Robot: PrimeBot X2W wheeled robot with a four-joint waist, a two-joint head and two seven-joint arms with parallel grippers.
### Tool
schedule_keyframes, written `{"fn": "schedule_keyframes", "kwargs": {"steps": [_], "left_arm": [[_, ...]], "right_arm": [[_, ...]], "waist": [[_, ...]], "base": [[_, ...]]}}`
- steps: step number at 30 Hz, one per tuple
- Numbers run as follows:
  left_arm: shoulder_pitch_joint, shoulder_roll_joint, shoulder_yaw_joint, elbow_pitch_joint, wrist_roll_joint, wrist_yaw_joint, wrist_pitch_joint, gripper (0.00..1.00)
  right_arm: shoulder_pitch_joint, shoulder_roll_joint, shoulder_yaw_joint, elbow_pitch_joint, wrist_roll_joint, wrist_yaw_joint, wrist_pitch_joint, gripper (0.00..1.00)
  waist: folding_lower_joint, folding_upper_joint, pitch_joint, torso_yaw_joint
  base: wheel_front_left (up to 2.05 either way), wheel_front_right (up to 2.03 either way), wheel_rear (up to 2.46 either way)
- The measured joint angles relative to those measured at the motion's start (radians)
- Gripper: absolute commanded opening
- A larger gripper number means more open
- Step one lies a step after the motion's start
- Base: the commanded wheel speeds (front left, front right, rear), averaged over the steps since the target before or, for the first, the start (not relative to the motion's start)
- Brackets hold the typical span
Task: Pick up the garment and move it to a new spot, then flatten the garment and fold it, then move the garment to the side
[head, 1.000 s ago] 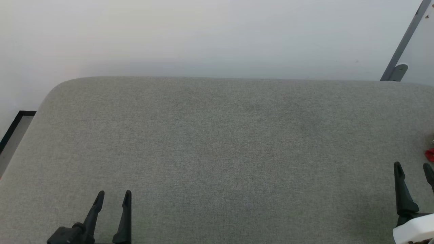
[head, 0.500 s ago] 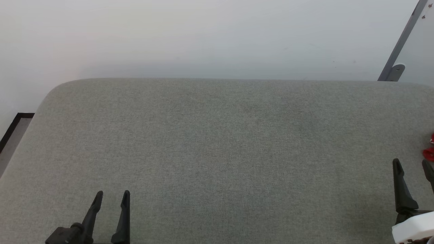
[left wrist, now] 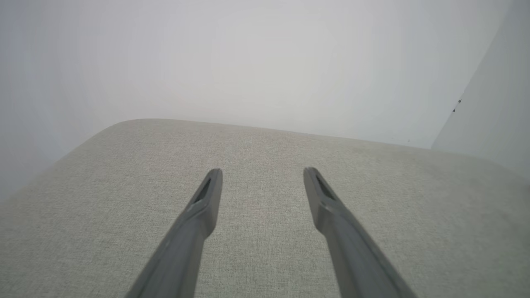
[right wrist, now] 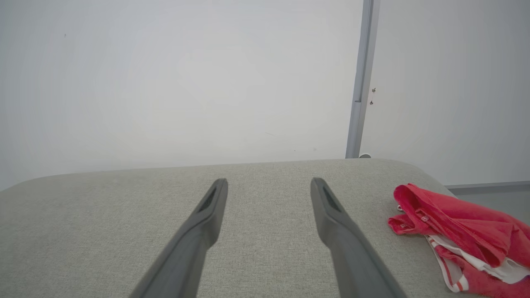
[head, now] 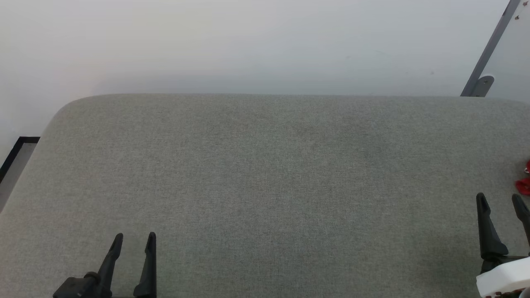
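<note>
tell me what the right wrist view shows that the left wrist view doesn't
Right wrist view: the crumpled red and white shorts lying at that view's right on the grey fabric surface, a grey post against the wall behind, and the right claw, open.
Left wrist view: the left claw, open over bare fabric.
Both: the grey fabric surface and a plain white wall behind it.

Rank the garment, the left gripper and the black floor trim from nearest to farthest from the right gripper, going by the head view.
1. garment: just past the right gripper's fingertips, at the view's right edge.
2. left gripper: across the grey cushion, lower left.
3. black floor trim: beyond the cushion's left corner, farthest.
</note>
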State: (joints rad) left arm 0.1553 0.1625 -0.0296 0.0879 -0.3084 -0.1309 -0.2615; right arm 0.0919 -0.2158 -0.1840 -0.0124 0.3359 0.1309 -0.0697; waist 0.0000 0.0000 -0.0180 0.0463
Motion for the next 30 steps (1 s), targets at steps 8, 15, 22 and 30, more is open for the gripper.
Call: {"fn": "schedule_keyframes", "kwargs": {"steps": [8,15,22,30], "left_arm": [[0.007,-0.008,-0.009,0.034,-0.001,0.000,0.002,0.00],[0.012,-0.022,-0.010,0.060,-0.083,0.000,0.024,0.00],[-0.010,-0.026,-0.002,0.069,-0.206,0.000,0.053,0.00],[-0.036,-0.030,0.006,0.084,-0.334,0.000,0.085,0.00]], "right_arm": [[0.006,0.015,0.007,0.030,0.003,0.000,0.000,0.00],[0.015,0.035,0.015,0.068,0.081,0.000,0.016,0.00],[-0.003,0.050,0.020,0.085,0.196,0.000,0.030,0.00],[-0.023,0.061,0.024,0.105,0.318,0.000,0.045,0.00]], "waist": [[0.0000,0.0000,0.002,-0.003],[0.0000,0.0001,0.003,-0.005],[0.0000,0.0000,0.004,-0.007],[0.0000,0.0000,0.005,-0.010]], "base": [[0.00,0.00,0.00],[0.00,0.00,0.00],[0.00,0.00,0.00],[0.00,0.00,0.00]]}}
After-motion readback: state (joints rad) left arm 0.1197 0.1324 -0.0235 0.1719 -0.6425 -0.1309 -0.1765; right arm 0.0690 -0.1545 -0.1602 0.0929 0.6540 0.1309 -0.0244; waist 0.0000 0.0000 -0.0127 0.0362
